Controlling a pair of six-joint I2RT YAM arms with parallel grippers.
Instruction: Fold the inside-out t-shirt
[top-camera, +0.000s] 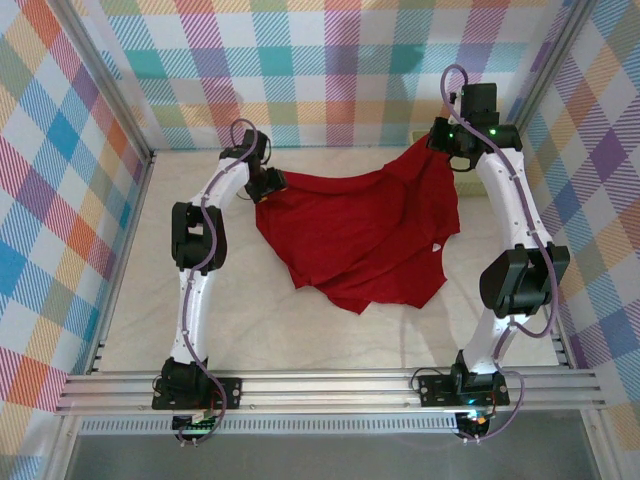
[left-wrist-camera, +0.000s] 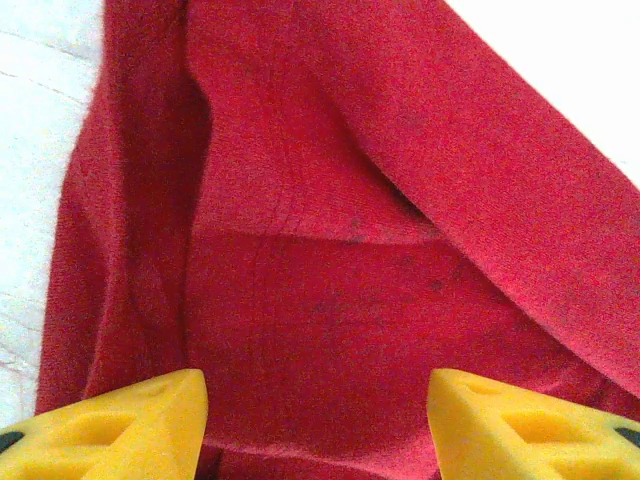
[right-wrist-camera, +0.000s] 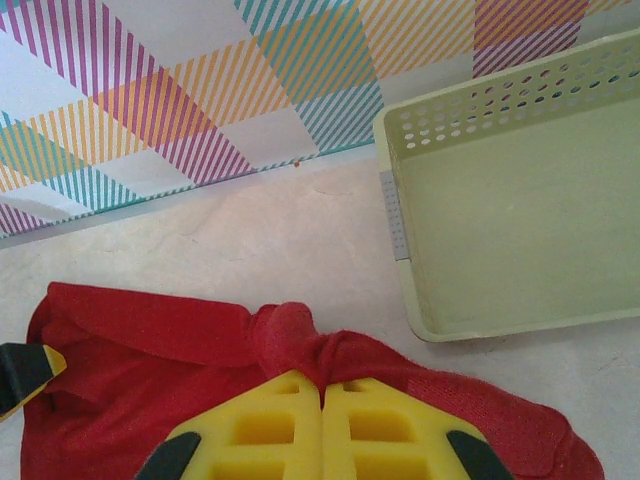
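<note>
Pinching a bunched far corner of the deep-red t-shirt (top-camera: 360, 235) in the right gripper (right-wrist-camera: 322, 395), fingers pressed together on cloth, seemingly lifted off the surface (top-camera: 300, 330), likely to tension it. Hovering the left gripper (left-wrist-camera: 318, 400) at the opposite edge, fingers apart over cloth, nothing clamped. Lying crumpled between both arms, unfolded; probably being spread flat first.

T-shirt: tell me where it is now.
Top view: the t-shirt lies mid-table between the arms, far corner pinched by the right gripper, left gripper at its left edge.
</note>
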